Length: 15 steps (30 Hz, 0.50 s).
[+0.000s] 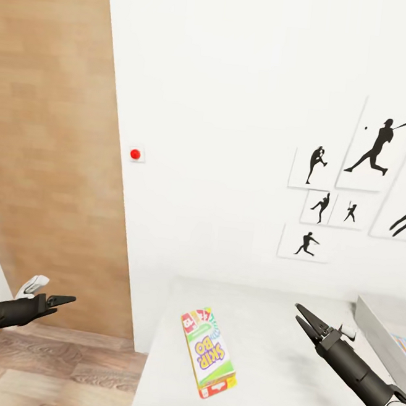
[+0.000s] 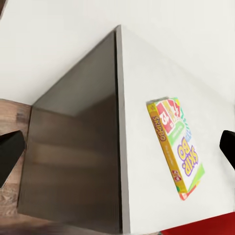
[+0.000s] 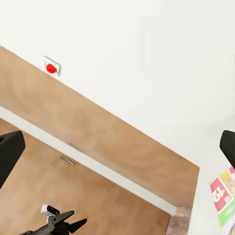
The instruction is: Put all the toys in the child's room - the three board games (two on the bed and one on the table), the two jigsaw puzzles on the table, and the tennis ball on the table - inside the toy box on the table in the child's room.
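1. Your left gripper hangs over the wood-plank floor, off the table's left edge. In the head view its fingers look nearly together (from this side I cannot tell for sure), yet its own wrist camera shows the two dark fingertips far apart, so it is released and holds nothing.
2. Your right gripper hovers above the table near its right edge, jaws parted and empty.
3. Between the two, the board game, a white-and-green box, lies flat on the table near the left edge, close to the front.
4. The toy box sits at the table's right edge, just beside your right arm.
5. Behind the table, baseball silhouette pictures hang on the white wall, and a red button sits beside the wooden panel.
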Motion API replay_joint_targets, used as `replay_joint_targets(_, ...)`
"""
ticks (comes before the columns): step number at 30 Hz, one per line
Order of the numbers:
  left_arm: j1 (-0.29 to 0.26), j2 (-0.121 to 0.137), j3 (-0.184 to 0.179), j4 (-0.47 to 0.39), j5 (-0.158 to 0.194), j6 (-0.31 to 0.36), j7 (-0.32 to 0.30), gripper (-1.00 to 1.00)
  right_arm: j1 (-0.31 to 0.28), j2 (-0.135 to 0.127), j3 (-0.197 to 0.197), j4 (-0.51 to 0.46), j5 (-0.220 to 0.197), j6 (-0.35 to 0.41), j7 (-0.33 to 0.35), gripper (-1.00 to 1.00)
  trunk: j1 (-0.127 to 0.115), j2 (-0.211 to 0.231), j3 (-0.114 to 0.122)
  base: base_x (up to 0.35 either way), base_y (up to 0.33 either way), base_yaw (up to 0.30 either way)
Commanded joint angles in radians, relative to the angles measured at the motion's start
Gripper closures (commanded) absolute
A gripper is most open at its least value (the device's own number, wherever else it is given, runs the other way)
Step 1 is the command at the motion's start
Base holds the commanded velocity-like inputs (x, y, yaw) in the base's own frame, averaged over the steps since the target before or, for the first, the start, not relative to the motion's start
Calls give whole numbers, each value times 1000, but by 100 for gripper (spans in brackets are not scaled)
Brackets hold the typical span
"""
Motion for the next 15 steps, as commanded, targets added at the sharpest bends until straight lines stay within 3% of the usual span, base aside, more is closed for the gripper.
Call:
replay_joint_targets(1, 0, 0, 1, 1, 0, 4, -3, -100, -1, 0, -1, 0, -1, 6, 2, -100, 1, -1, 0, 137, 245, 0)
replay_joint_targets(5, 0, 0, 0, 1, -1, 4, -4, -100, -1, -1, -2, 0, -1, 6, 2, -100, 1, -1, 0, 160, 202, 0)
replay_joint_targets(15, 0, 0, 0, 1, -1, 4, -6, -100, -1, -1, -1, 0, -1, 6, 2, -100, 1, -1, 0, 40, 36, 0)
